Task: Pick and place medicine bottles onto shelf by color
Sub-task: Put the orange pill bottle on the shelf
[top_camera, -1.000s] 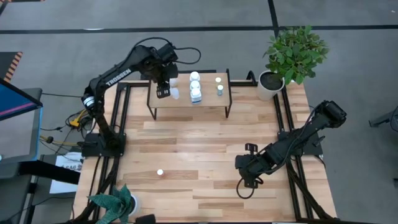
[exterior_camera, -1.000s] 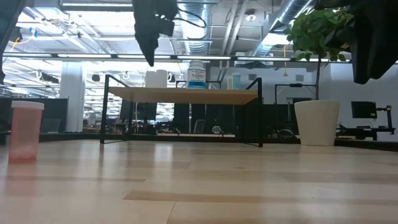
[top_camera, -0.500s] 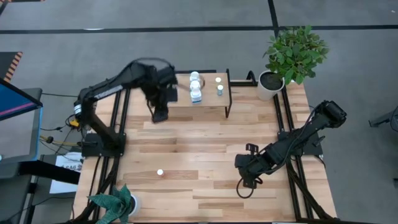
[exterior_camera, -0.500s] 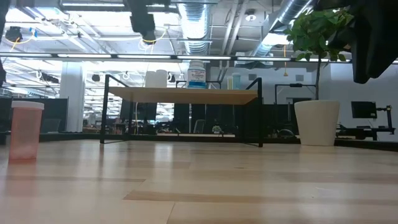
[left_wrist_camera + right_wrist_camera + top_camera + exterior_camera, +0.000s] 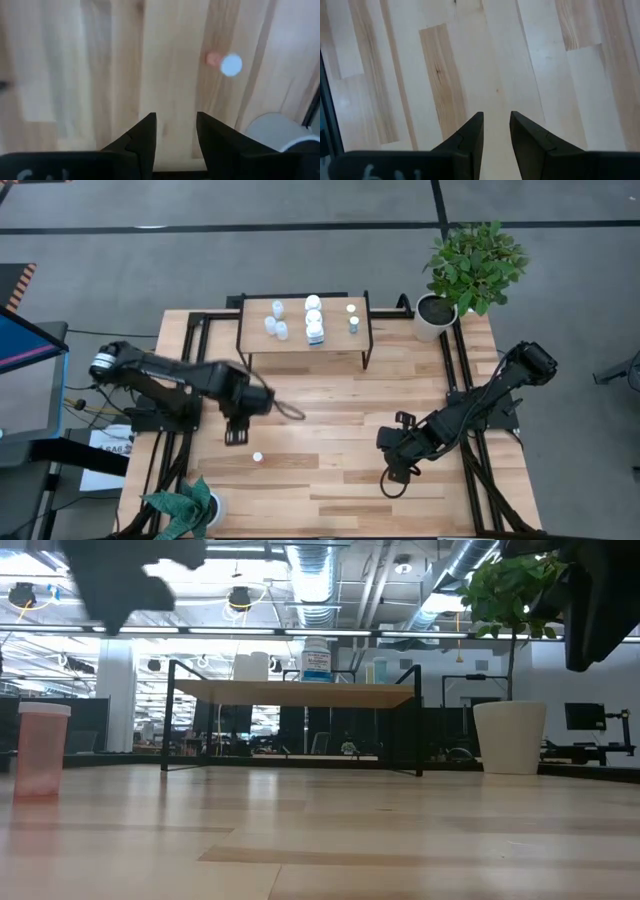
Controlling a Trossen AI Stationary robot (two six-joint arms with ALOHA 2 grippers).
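The shelf [image 5: 305, 345] stands at the table's far edge. Several medicine bottles [image 5: 314, 318] stand upright on its top, and the low view shows some of these shelf bottles [image 5: 317, 660] too. One small bottle [image 5: 257, 457] with a white cap and an orange body [image 5: 231, 65] stands alone on the tabletop at the near left, and shows in the low view as well [image 5: 42, 750]. My left gripper [image 5: 236, 436] hovers just beside it toward the far left, pointing down. It is open [image 5: 176, 120] with nothing between the fingers. My right gripper [image 5: 392, 473] waits at the near right, its fingers [image 5: 496, 117] a little apart over bare wood.
A leafy plant in a white pot [image 5: 435, 315] stands at the far right corner. Another white pot [image 5: 190, 508] sits at the near left corner, close to the lone bottle [image 5: 272, 132]. Black frame rails [image 5: 196, 370] run along both table sides. Bare wood lies mid-table.
My left gripper has swung quickly from above the shelf's left end toward the table's near edge and has come down. It now hangs close beside the lone bottle on the tabletop. The bottles on the shelf stand as before.
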